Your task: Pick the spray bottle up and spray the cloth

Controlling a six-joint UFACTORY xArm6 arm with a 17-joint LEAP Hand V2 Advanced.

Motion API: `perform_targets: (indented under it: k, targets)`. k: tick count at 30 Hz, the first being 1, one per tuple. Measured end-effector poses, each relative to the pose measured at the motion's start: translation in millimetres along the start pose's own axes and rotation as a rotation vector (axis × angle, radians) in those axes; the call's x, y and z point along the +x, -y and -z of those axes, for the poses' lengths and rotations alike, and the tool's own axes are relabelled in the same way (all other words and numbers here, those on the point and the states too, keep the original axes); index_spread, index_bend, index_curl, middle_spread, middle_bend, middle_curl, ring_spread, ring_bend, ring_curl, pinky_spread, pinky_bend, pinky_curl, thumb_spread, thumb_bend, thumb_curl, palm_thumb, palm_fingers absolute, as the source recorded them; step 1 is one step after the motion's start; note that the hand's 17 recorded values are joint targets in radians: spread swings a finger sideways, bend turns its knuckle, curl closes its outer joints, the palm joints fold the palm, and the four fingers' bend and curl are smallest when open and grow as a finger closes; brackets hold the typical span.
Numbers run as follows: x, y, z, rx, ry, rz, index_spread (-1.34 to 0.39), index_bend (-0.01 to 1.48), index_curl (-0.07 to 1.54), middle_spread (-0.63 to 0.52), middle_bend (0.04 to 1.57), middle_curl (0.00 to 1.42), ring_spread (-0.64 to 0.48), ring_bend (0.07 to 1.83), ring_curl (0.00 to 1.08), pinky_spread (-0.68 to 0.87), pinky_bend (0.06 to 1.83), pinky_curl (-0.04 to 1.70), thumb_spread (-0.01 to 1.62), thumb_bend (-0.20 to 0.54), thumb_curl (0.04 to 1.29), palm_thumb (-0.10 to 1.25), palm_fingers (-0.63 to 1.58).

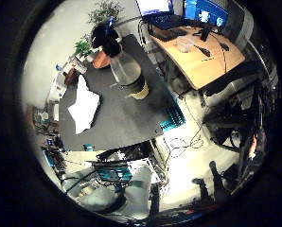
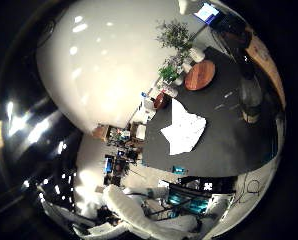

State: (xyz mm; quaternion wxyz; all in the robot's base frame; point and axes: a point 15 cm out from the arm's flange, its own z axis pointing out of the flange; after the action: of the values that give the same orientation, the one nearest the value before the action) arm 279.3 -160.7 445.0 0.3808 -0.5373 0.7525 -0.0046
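Black table [image 1: 122, 118] | spray bottle [image 1: 127, 71] upright on it | white cloth [image 1: 84, 109] beside bottle, apart | hand state: cannot tell

A smooth, white, rounded arm [image 2: 134, 210] with grey joints.

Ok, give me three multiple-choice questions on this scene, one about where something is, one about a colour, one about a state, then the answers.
1. Where does the cloth lie?
A. on the dark table
B. on the floor
C. on the wooden desk

2. What colour is the cloth?
A. red
B. white
C. green

3. How is the spray bottle standing?
A. lying on its side
B. upright on the table, apart from the cloth
C. on top of the cloth

Answers: 1 A, dark tabletop shows all round it. 2 B, it is plainly white. 3 B, its base rests on the table, spray head uppermost.
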Motion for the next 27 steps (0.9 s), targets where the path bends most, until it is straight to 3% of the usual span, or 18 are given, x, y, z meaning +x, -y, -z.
perform_targets:
  k: [12, 27]
  targets:
    - [80, 2, 20, 0.046, 0.066, -0.141, -0.28, 0.16, 0.28, 0.08, 0.19, 0.3, 0.16, 0.2, 0.26, 0.33, 0.3, 0.33, 1.07, -0.021, 0.25, 0.24, 0.01]
    - [151, 5, 18, 0.079, 0.158, -0.222, -0.28, 0.16, 0.28, 0.08, 0.19, 0.31, 0.16, 0.21, 0.27, 0.32, 0.3, 0.33, 1.1, -0.02, 0.25, 0.28, 0.01]
